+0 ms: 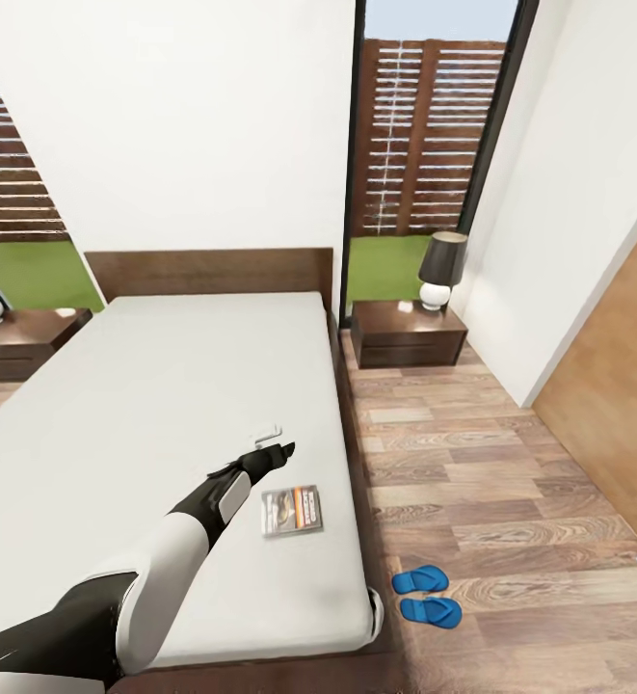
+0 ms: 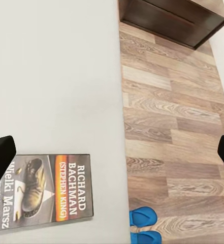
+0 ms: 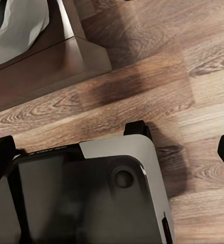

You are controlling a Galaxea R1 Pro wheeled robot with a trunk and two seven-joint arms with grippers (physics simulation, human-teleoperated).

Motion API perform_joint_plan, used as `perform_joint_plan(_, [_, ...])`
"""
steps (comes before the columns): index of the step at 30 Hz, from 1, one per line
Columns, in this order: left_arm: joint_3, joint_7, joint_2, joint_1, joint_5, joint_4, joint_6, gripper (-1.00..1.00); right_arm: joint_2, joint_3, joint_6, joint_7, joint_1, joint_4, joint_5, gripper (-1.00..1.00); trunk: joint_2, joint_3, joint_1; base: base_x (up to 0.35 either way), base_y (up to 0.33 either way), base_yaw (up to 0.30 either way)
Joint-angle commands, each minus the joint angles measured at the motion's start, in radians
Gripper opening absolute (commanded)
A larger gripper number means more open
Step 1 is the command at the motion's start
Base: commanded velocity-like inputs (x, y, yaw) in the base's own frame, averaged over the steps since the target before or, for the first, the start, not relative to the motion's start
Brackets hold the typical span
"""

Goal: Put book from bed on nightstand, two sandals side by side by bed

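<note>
I hold the left gripper (image 1: pixel 278 449), jaws apart, above the plain white mattress (image 1: pixel 145 405), the thin dark grey paperback (image 1: pixel 291 510) lying flat just beside it, nearer me.

- The book (image 1: pixel 291 510) has a dark grey cover with white lettering, an orange band and a dark picture of a boot.
- The bed (image 1: pixel 164 386) has a plain white mattress, a dark brown frame and a brown headboard (image 1: pixel 209 273).
- The sandals (image 1: pixel 425 595) are bright blue.
- The floor (image 1: pixel 491 482) is brown wood-grain planks.
- The nightstand (image 1: pixel 408 334) is dark brown; its lamp (image 1: pixel 441 270) has a dark shade and a white base.
- The left arm (image 1: pixel 164 559) is black and white.
</note>
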Motion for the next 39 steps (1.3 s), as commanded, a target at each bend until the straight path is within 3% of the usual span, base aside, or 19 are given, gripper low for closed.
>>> perform_joint_plan(1, [0.005,-0.004,0.000,0.000,0.010,-0.002,0.008,1.00,-0.001,-0.001,0.000,0.005,-0.002,0.004,-0.007,1.00,-0.002,-0.004,0.001,0.000,0.000,0.000])
perform_joint_plan(39, [0.005,-0.004,0.000,0.000,0.010,-0.002,0.008,1.00,-0.001,-0.002,0.001,0.006,-0.002,0.003,-0.007,1.00,-0.002,-0.064,0.001,0.000,0.000,0.000])
